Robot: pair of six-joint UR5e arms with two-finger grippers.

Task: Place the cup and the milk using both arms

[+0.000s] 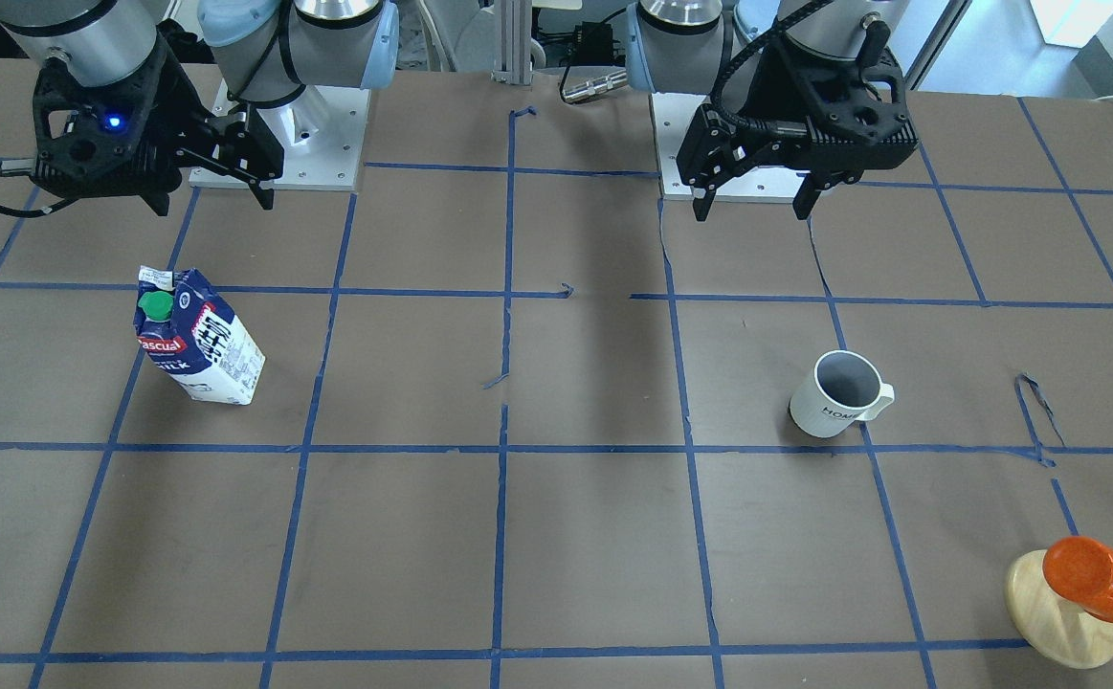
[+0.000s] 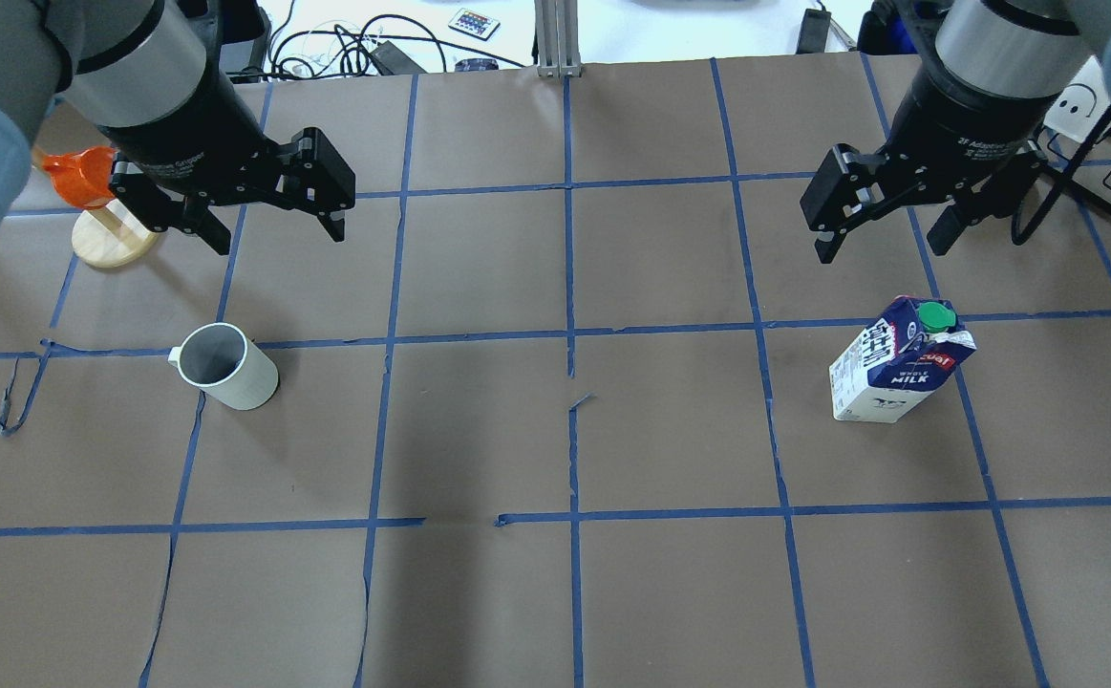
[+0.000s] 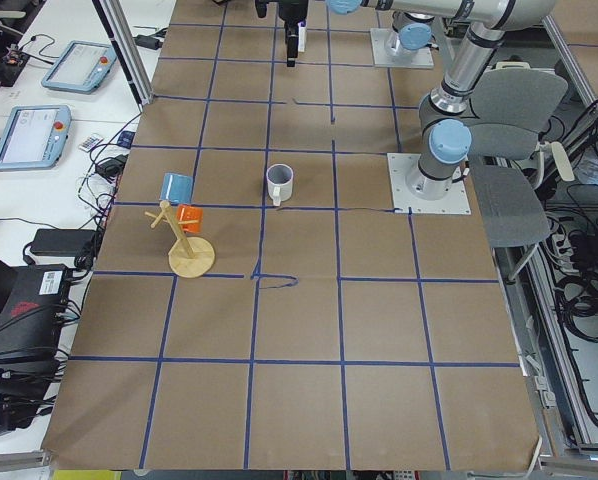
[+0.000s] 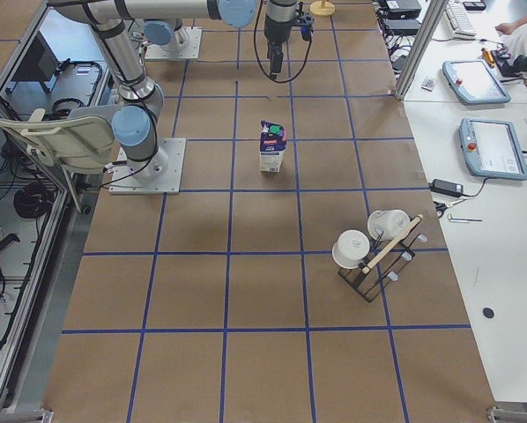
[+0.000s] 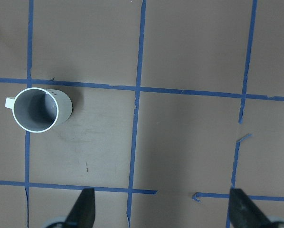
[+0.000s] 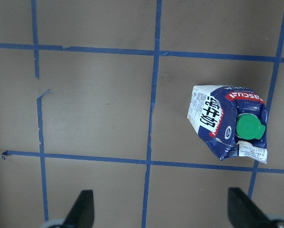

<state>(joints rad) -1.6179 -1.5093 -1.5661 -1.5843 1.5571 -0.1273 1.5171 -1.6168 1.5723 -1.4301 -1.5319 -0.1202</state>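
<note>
The white cup (image 1: 838, 394) stands upright on the brown table, handle to the side; it also shows in the overhead view (image 2: 227, 366) and the left wrist view (image 5: 40, 109). My left gripper (image 2: 278, 234) is open and empty, high above the table and beyond the cup. The milk carton (image 1: 197, 340) stands upright with its green cap on top; it also shows in the overhead view (image 2: 899, 373) and the right wrist view (image 6: 227, 121). My right gripper (image 2: 882, 248) is open and empty, raised above the table just beyond the carton.
An orange cup on a round wooden stand (image 2: 87, 182) sits at the far left, behind my left gripper. A rack with white cups (image 4: 374, 247) stands near the table's end on my right. Blue tape lines grid the brown table (image 2: 565, 430).
</note>
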